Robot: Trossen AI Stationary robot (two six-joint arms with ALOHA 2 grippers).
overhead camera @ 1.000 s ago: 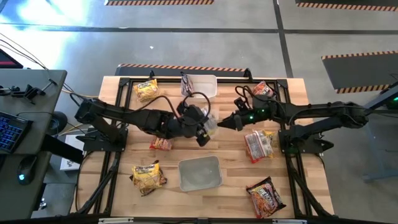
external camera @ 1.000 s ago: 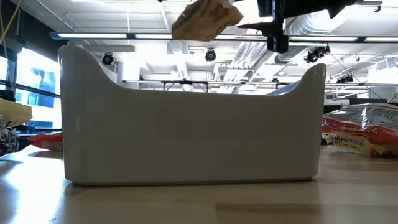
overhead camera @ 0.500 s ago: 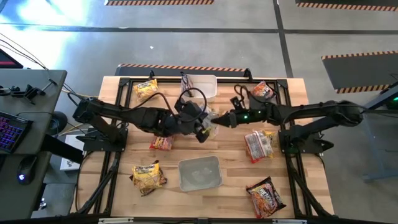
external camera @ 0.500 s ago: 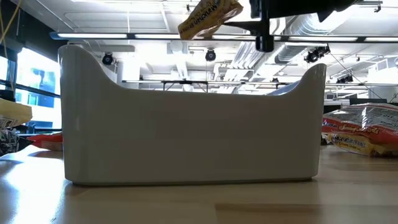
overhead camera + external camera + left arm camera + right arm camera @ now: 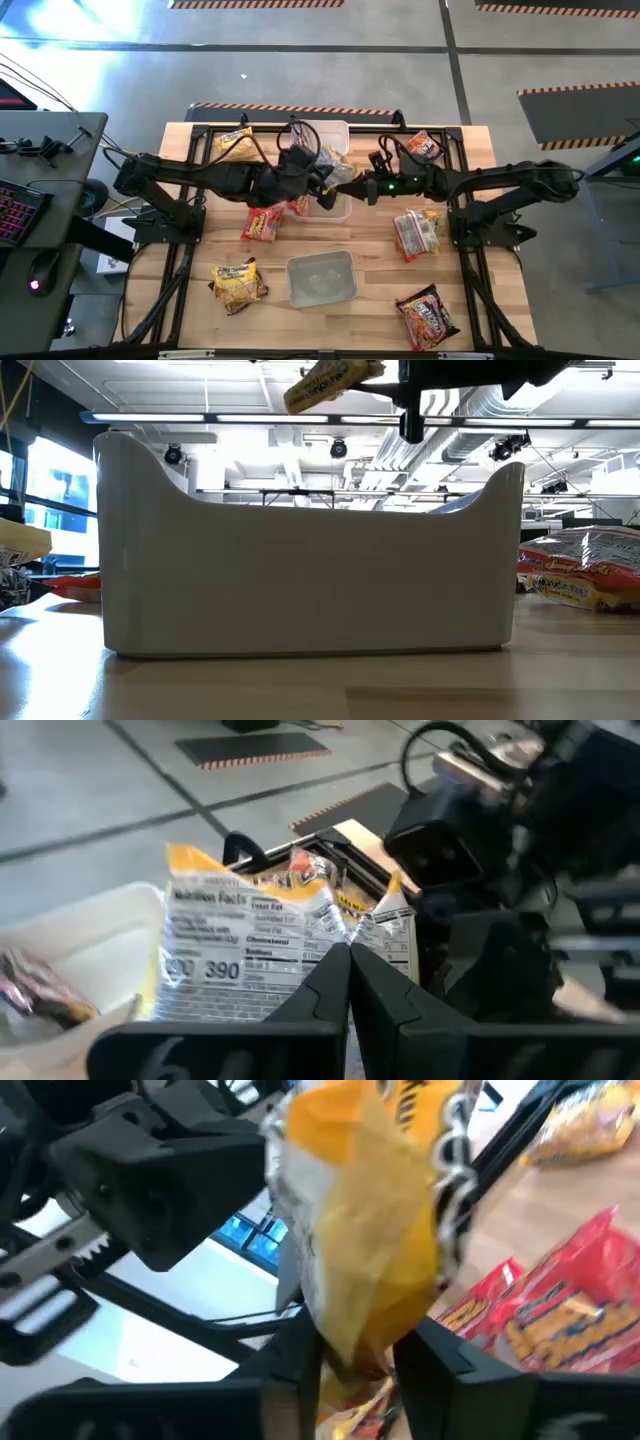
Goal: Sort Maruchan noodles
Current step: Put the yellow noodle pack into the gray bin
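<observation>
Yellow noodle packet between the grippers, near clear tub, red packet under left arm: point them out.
yellow noodle packet (image 5: 255,955), left wrist view, printed back panel
near clear tub (image 5: 320,279), high view, tub floor
red packet (image 5: 262,224), high view, packet face

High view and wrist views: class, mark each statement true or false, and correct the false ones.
1. The left hand is shut on a yellow packet. True.
2. The near tub holds three packets. False: no packets show in it.
3. The yellow packet sits between the right hand's fingers. True.
4. Every packet in view is yellow. False: a red packet lies below the left arm.
</observation>
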